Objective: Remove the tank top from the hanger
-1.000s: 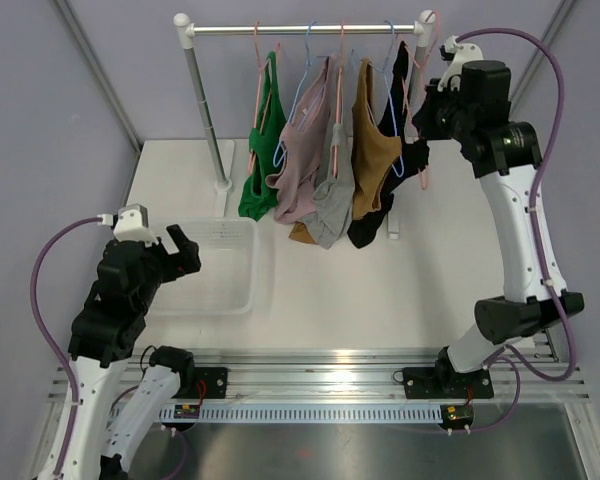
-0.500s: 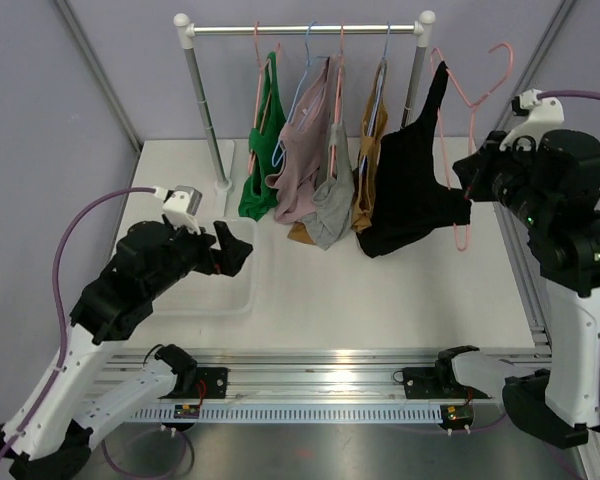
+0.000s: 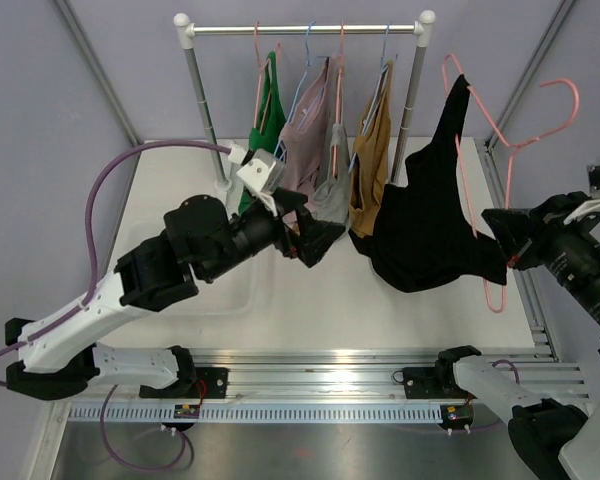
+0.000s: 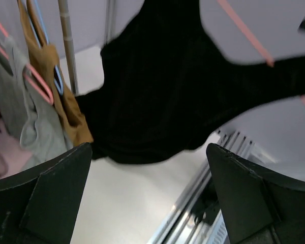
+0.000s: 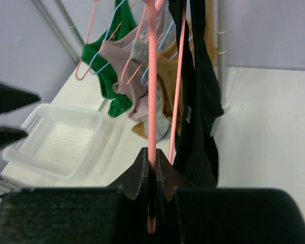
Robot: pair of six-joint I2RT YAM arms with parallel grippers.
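Black fabric tank top (image 3: pixel 420 235) hangs on a thin pink wire hanger (image 5: pixel 152 76) at centre right, right pincer (image 5: pixel 151 162) pinching the wire, left pincer (image 4: pixel 148 198) spread near the cloth — a snagged strap could wrench the hanger loose.

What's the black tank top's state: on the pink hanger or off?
On. The black fabric tank top drapes from the pink wire hanger, itself off the metal rail, pinched in the shut right claw.
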